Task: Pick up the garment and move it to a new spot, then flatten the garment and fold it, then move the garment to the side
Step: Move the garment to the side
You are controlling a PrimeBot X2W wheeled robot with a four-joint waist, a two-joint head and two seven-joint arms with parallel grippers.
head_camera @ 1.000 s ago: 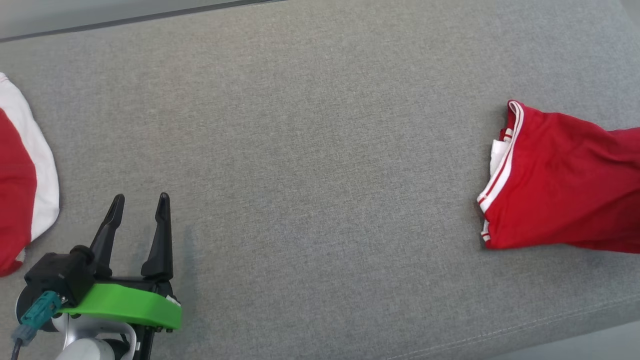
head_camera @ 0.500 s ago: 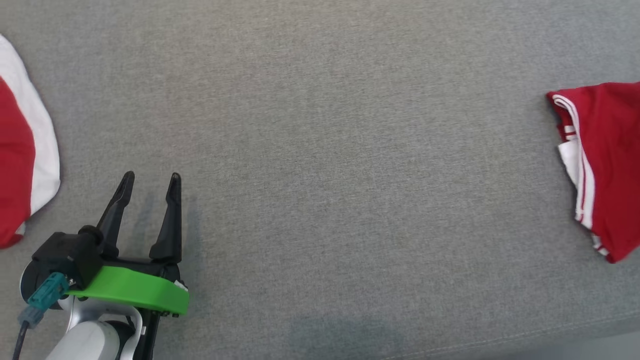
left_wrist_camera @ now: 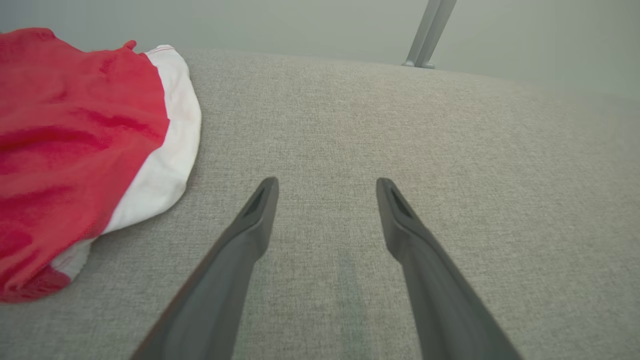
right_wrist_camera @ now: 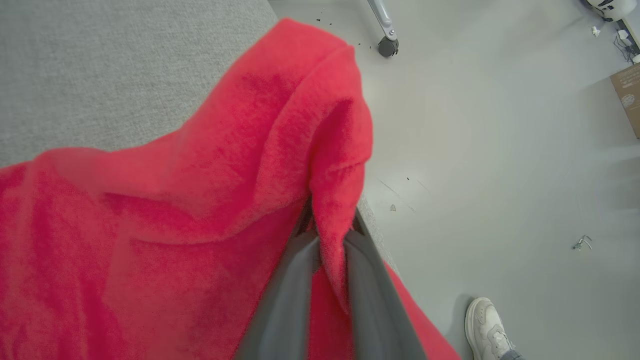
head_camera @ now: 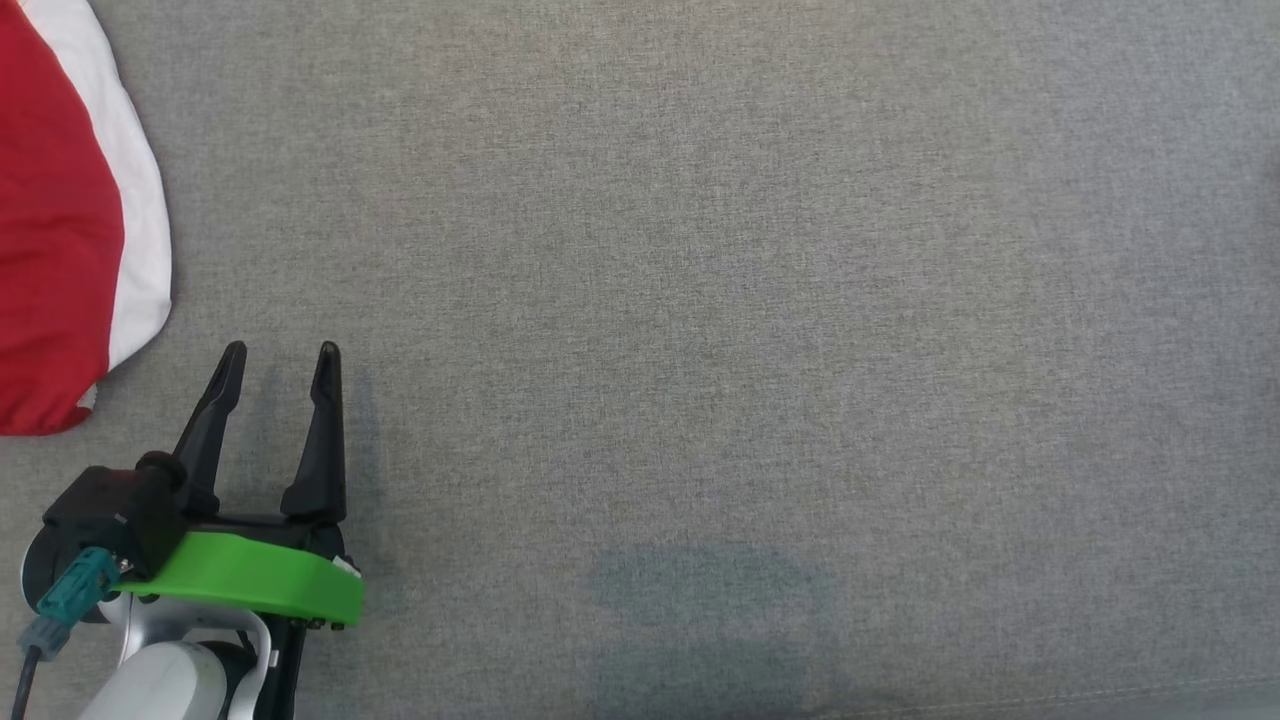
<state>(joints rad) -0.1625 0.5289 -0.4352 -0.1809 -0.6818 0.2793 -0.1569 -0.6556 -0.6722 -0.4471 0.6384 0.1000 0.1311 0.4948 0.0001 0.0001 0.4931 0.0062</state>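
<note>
Grey fabric tabletop [head_camera: 700,300], red garment [right_wrist_camera: 175,225] bunched at its edge, trailing from a pinched fold toward the right wrist view's lower left, long axis unclear, red-and-white cloth [head_camera: 60,220] far left, left hand [head_camera: 278,350] spread and empty, right hand [right_wrist_camera: 327,235] clamped on the garment's fold

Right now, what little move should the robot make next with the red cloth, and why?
Probably swing the right tool, shut on the red fleecy garment, inward over the grey fabric surface: the cloth hangs at its edge, beside pale floor.
</note>
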